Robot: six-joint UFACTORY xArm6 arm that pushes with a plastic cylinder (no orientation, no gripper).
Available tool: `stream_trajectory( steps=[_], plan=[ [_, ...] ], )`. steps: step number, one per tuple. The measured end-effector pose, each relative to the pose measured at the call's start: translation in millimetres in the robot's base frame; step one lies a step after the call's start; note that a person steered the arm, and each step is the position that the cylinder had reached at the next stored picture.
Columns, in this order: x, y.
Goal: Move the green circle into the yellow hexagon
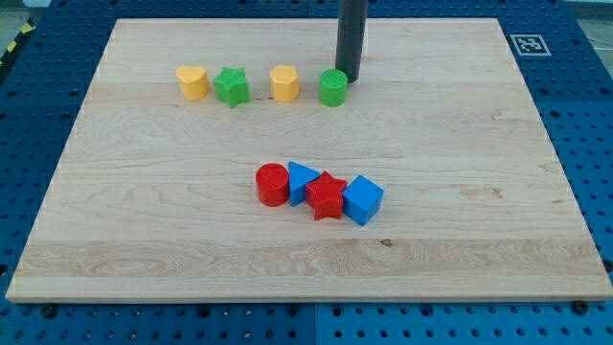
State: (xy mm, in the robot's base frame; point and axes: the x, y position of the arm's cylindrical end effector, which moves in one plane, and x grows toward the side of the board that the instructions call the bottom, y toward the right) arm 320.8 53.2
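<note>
The green circle (332,87) stands near the view's top, right of centre. The yellow hexagon (284,83) is just to its left, with a small gap between them. My tip (347,78) is down on the board right beside the green circle's upper right edge, touching it or nearly so. The dark rod rises straight up out of the view's top.
A green star (231,86) and a yellow heart (192,82) continue the row to the left of the hexagon. In the middle of the wooden board (498,192) a red cylinder (272,185), blue triangle (302,179), red star (328,195) and blue cube (363,200) cluster together.
</note>
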Motion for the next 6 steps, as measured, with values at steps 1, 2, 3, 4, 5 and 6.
stream_trajectory(
  steps=[1, 2, 3, 4, 5, 6],
  plan=[
    [1.2, 31.4],
    [27.8, 37.4],
    [36.8, 12.0],
    [31.0, -26.8],
    [16.2, -34.7],
    [-12.7, -24.2]
  ],
)
